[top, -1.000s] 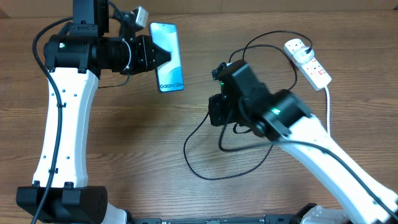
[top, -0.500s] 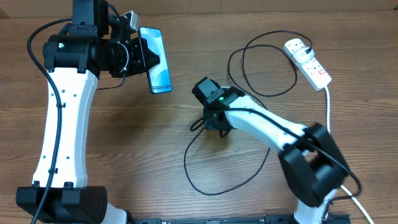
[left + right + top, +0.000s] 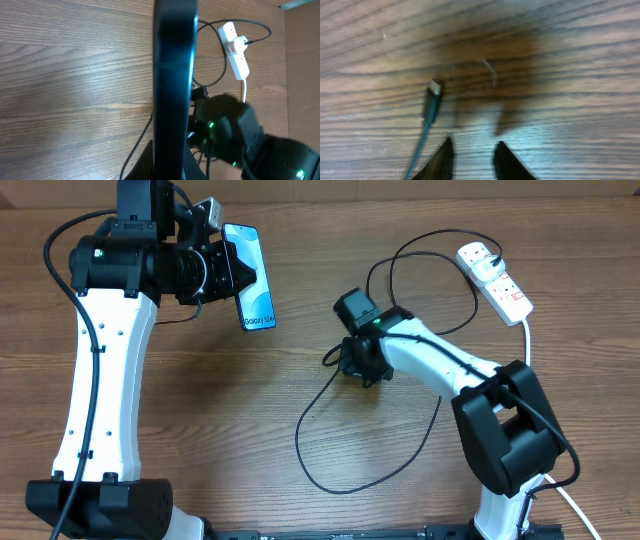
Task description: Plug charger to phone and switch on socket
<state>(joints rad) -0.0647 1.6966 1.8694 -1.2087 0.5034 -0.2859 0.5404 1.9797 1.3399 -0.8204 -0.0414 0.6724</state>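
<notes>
Right claw point(image 3: 472, 159) parted, empty; charger tip point(image 3: 434, 91) points away from it; left claw point(image 3: 243, 275) grips phone point(image 3: 259, 307) edgewise.

phone point(image 3: 250, 275), "Galaxy S24" lettering near its screen's lower end

Brown wood-grain table point(image 3: 200, 420), tan board along its far edge point(image 3: 420, 188), small pale scratch point(image 3: 490, 71)

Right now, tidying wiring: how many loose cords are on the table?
2: the black charger loops mid-table; the white cord leaves the socket down the right edge. Others may be hidden.
</notes>
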